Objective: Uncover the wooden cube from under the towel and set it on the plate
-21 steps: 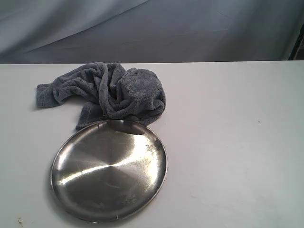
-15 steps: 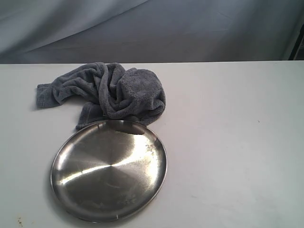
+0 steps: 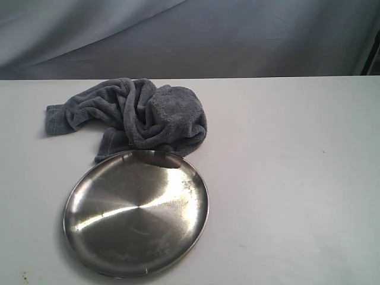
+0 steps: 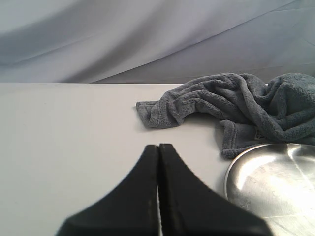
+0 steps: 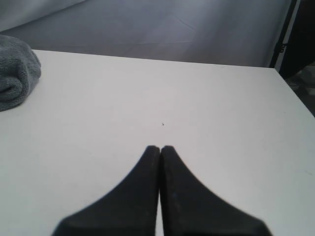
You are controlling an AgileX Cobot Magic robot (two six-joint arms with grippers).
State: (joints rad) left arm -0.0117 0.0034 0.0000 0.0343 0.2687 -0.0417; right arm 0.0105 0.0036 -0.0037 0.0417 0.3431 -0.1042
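Note:
The grey-blue towel [image 3: 136, 113] lies bunched on the white table [image 3: 285, 178], with a raised lump at its right end. The wooden cube is hidden. Just in front of the towel sits the shiny steel plate [image 3: 136, 214], holding nothing, its far rim touching the cloth. Neither arm shows in the exterior view. My left gripper [image 4: 158, 146] is shut with nothing in it, well above bare table, short of the towel [image 4: 231, 105] and beside the plate [image 4: 270, 182]. My right gripper [image 5: 160, 147] is shut and holds nothing, over bare table well away from the towel's edge [image 5: 17, 73].
A grey cloth backdrop [image 3: 190, 35] hangs behind the table's far edge. A dark frame post [image 5: 285, 34] stands past the table's far right corner. A small dark speck [image 5: 163, 124] marks the table ahead of the right gripper.

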